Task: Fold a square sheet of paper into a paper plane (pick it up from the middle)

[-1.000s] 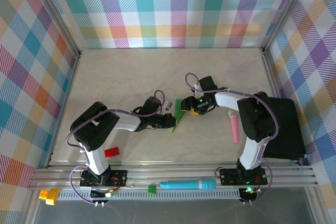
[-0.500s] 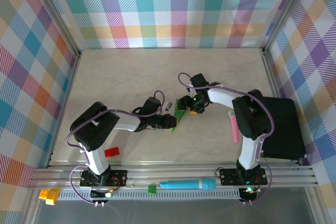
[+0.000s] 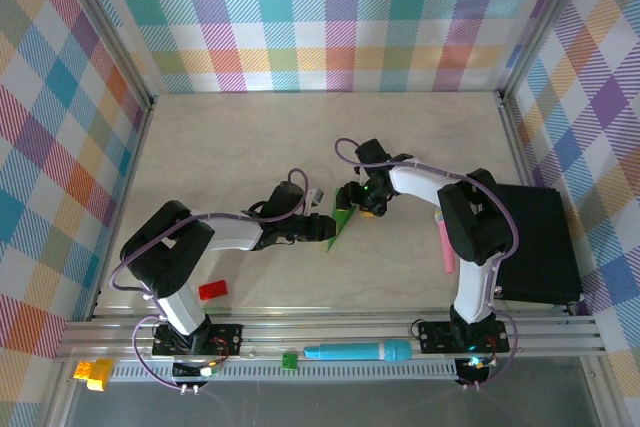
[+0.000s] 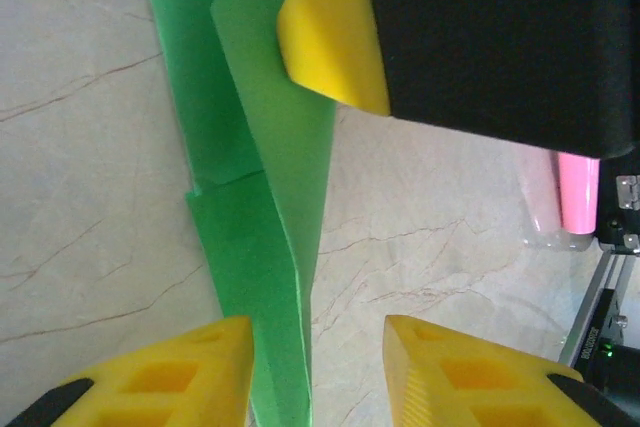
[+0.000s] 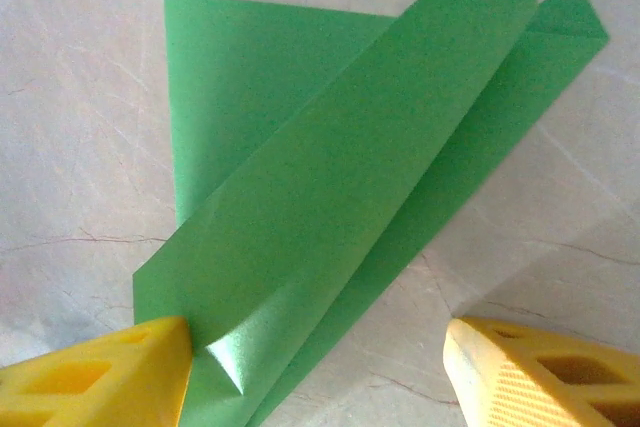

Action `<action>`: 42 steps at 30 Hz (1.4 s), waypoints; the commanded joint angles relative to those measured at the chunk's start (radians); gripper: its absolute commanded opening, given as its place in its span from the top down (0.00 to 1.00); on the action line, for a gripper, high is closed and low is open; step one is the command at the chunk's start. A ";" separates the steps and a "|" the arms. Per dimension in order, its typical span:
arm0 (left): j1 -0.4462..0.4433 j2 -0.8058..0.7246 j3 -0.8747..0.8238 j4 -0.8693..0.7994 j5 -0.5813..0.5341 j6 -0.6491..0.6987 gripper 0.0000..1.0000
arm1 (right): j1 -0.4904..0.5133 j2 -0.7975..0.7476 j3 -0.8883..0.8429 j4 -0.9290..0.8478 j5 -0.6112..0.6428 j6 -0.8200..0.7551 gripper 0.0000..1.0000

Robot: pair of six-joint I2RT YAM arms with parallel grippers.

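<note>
The square sheet of paper [image 3: 343, 224] is bright green and folded into a narrow paper plane shape with layered wings, lying near the table's middle with its tip pointing down-left. My left gripper [image 3: 322, 230] sits at its tip end, open. In the left wrist view the paper [image 4: 265, 247] runs beside the left finger, with bare table up to the right finger; the gripper [image 4: 318, 332] holds nothing. My right gripper [image 3: 352, 197] hovers over the wide end, open. In the right wrist view its [image 5: 318, 347] left finger [image 5: 120, 367] presses a dent into the paper [image 5: 330, 177]; the other finger stands apart.
A pink marker [image 3: 445, 242] lies left of the right arm's base, a black pad [image 3: 545, 247] right of it. A red block [image 3: 212, 290] sits near the left arm's base. On the front rail lie a teal marker [image 3: 357, 352], a small green block [image 3: 289, 359] and a yellow block [image 3: 90, 374].
My left gripper has opened and let go of the paper's tip. The right gripper has turned a little over the paper's wide end.
</note>
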 commanded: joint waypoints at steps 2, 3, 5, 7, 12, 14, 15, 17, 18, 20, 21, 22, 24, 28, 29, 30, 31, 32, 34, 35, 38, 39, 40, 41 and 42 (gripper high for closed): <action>0.010 -0.007 0.028 -0.056 -0.017 -0.017 0.61 | 0.019 0.137 -0.055 0.018 0.048 0.012 0.30; 0.010 -0.003 0.029 -0.056 -0.017 -0.021 0.61 | 0.019 0.138 -0.054 0.019 0.047 0.016 0.30; 0.010 0.003 0.030 -0.059 -0.020 -0.024 0.62 | 0.021 0.140 -0.055 0.017 0.047 0.017 0.30; 0.010 0.013 0.036 -0.067 -0.023 -0.025 0.63 | 0.019 0.142 -0.053 0.015 0.047 0.019 0.30; 0.009 0.052 0.053 -0.085 -0.016 -0.030 0.63 | 0.020 0.146 -0.051 0.008 0.050 0.020 0.30; 0.007 0.061 0.059 -0.091 -0.015 -0.029 0.63 | 0.019 0.149 -0.049 0.006 0.052 0.024 0.31; 0.007 0.064 0.062 -0.096 -0.017 -0.029 0.63 | 0.019 0.151 -0.048 0.004 0.051 0.024 0.31; 0.007 0.068 0.068 -0.113 -0.026 -0.025 0.65 | 0.019 0.154 -0.049 0.004 0.051 0.026 0.31; 0.008 0.069 0.070 -0.119 -0.029 -0.024 0.66 | 0.019 0.154 -0.049 0.001 0.051 0.027 0.31; 0.007 0.074 0.075 -0.142 -0.046 -0.020 0.69 | 0.019 0.158 -0.049 0.001 0.051 0.029 0.31; 0.007 0.078 0.078 -0.152 -0.050 -0.018 0.70 | 0.020 0.159 -0.049 0.001 0.053 0.029 0.31; 0.006 0.083 0.080 -0.159 -0.056 -0.018 0.71 | 0.020 0.159 -0.049 0.001 0.053 0.028 0.32; 0.006 0.094 0.084 -0.179 -0.068 -0.017 0.74 | 0.019 0.161 -0.051 -0.002 0.054 0.028 0.32; 0.006 0.115 0.094 -0.213 -0.081 -0.018 0.78 | 0.020 0.164 -0.055 -0.004 0.053 0.031 0.33; 0.006 0.118 0.097 -0.217 -0.081 -0.018 0.79 | 0.020 0.162 -0.056 -0.003 0.053 0.031 0.33; 0.006 0.121 0.097 -0.219 -0.084 -0.017 0.79 | 0.020 0.162 -0.057 -0.003 0.053 0.032 0.33; 0.006 0.125 0.099 -0.220 -0.086 -0.017 0.80 | 0.020 0.160 -0.057 -0.004 0.053 0.031 0.34; 0.006 0.126 0.102 -0.225 -0.088 -0.017 0.80 | 0.019 0.157 -0.058 -0.005 0.054 0.033 0.34; 0.006 0.130 0.107 -0.232 -0.089 -0.016 0.81 | 0.020 0.150 -0.059 -0.006 0.054 0.032 0.34; 0.006 0.131 0.108 -0.232 -0.089 -0.016 0.81 | 0.020 0.148 -0.059 -0.009 0.055 0.035 0.35; 0.006 0.131 0.110 -0.236 -0.090 -0.013 0.81 | 0.019 0.131 -0.062 -0.007 0.053 0.037 0.35; 0.006 0.131 0.111 -0.239 -0.092 -0.012 0.81 | 0.020 0.126 -0.063 -0.006 0.053 0.037 0.35; 0.006 0.131 0.111 -0.243 -0.092 -0.012 0.81 | 0.020 0.119 -0.063 -0.006 0.053 0.038 0.36; 0.006 0.133 0.113 -0.247 -0.094 -0.010 0.81 | 0.019 0.115 -0.063 -0.006 0.054 0.038 0.36; 0.006 0.134 0.113 -0.250 -0.094 -0.008 0.81 | 0.019 0.112 -0.063 -0.004 0.055 0.038 0.37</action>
